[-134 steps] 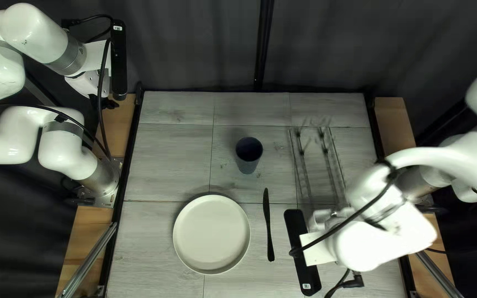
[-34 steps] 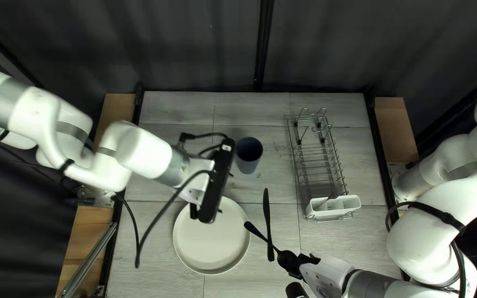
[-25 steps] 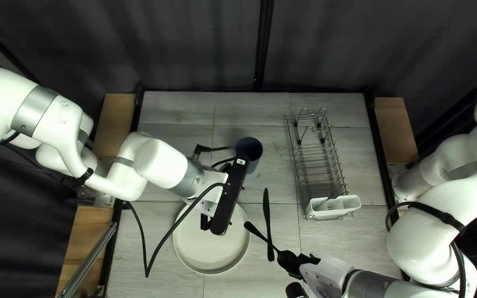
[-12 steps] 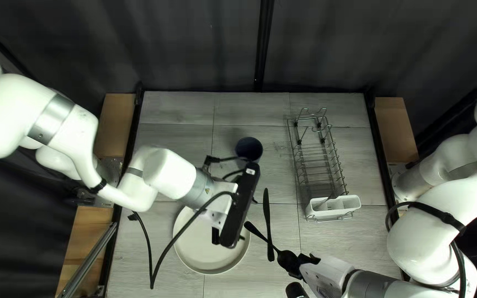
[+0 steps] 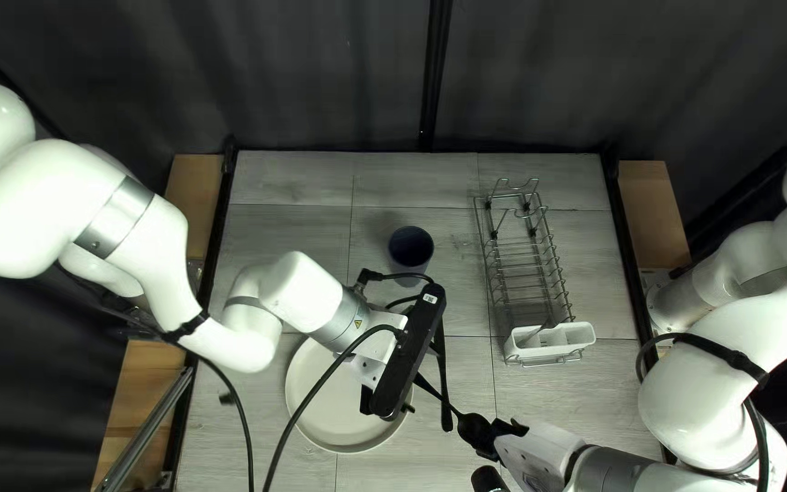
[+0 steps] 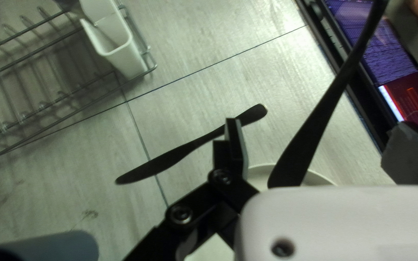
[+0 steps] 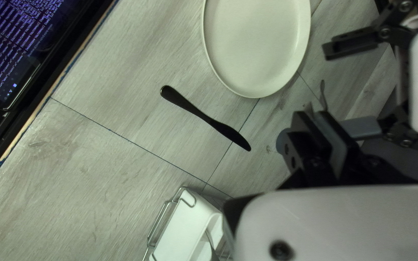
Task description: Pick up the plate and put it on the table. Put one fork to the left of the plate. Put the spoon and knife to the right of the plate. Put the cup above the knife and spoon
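one dark utensil [image 6: 321, 111], fork or spoon not clear, clamped near its head in the right gripper [image 7: 313, 118], its handle reaching between the parted fingers of the left gripper [image 6: 318, 134], presumably presented handle-first for a handover. one pale plate [image 5: 334, 415], flat on the table; one black knife [image 7: 206, 118], laid at its right; one dark cup [image 5: 411, 246], standing beyond the knife's tip, apparently arranged as the place setting asks.
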Tool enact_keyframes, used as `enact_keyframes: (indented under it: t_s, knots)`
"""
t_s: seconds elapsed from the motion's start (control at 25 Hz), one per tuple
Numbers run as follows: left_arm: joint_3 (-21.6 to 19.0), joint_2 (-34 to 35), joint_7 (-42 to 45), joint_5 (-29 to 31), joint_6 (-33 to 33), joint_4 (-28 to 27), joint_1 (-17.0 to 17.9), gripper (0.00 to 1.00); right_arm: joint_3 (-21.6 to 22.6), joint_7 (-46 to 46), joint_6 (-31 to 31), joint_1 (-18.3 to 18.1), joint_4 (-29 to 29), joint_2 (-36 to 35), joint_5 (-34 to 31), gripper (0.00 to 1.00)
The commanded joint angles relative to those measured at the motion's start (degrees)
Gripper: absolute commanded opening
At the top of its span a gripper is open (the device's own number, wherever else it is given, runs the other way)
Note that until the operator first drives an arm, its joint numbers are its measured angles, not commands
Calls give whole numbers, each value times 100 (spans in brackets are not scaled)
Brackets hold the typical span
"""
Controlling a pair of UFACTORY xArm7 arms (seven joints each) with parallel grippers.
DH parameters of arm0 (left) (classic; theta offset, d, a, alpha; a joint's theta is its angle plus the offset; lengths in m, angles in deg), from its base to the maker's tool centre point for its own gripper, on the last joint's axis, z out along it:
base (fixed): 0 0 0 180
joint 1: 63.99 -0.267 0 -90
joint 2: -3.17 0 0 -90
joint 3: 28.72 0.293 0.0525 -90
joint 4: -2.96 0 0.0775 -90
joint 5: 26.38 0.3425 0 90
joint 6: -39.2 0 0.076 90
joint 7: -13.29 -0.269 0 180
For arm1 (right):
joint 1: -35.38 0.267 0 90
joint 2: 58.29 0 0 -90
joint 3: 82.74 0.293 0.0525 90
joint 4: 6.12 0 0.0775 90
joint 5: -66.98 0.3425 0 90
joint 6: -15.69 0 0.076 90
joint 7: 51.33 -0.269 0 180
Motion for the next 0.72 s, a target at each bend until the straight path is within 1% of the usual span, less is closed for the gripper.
enact_keyframes:
  t_s: [0.04,0.16,0.44,0.48,0.52,0.56,0.6,0.72]
  knots:
    - [-27,-52,-424,-386,69,-85,-3,100,0,0,0,0,0,0,0,0]
    - [-16,31,-366,-315,90,-14,-7,100,0,0,0,0,0,0,0,0]
    - [-8,9,-395,-293,156,-62,-16,100,0,0,0,0,0,0,0,0]
    - [-8,9,-395,-293,156,-62,-16,88,0,0,0,0,0,0,0,0]
    - [-8,9,-395,-293,156,-62,-16,69,0,0,0,0,0,0,0,0]
    - [-8,9,-395,-293,156,-62,-16,6,0,0,0,0,0,0,0,0]
    - [-8,9,-395,-293,156,-62,-16,0,0,0,0,0,0,0,0,0]
    - [-8,9,-395,-293,156,-62,-16,0,0,0,0,0,0,0,0,0]
